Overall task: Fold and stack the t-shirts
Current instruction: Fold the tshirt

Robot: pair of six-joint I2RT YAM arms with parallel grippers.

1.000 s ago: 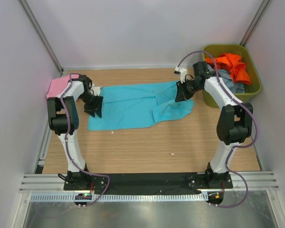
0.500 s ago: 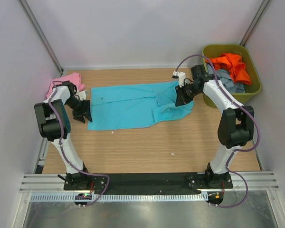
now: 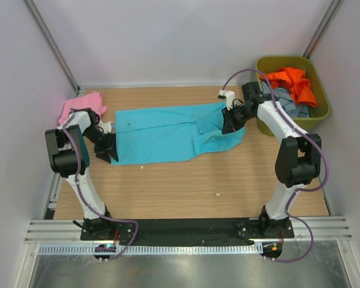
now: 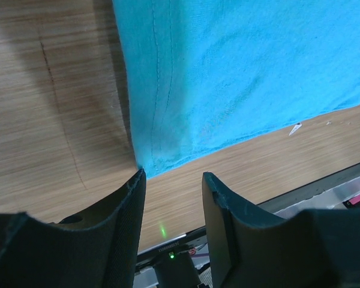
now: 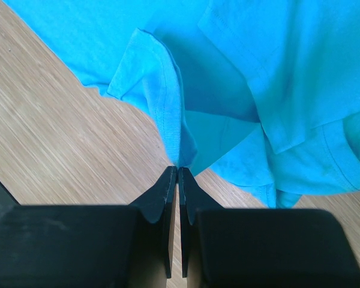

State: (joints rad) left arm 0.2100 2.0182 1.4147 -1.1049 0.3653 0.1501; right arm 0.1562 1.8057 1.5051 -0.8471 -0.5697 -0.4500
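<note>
Four tees are in view. The turquoise tee [image 3: 168, 133] lies spread flat across the middle of the wooden counter [image 3: 186, 186]. It is a long, smooth sheet with stitched hems, rumpled and folded over itself at its right end. The pink tee [image 3: 81, 107] sits crumpled in the far left corner, just behind the left arm. The orange tee [image 3: 293, 83] and a grey-blue tee [image 3: 295, 107] are heaped in the olive plastic bin [image 3: 321, 96] at the far right corner, with the orange one on top. The bin stands just beside the right arm.

The left fingers [image 4: 126, 210] stand spread at the turquoise tee's near left corner, with bare wood between them and one tip touching the hem. The right fingers [image 5: 162, 198] are pressed together on a raised fold of hem at the tee's right end, pinching it.

A small white scrap [image 3: 217, 194] lies on the grained wood nearer the arm bases, well apart from the cloth.
</note>
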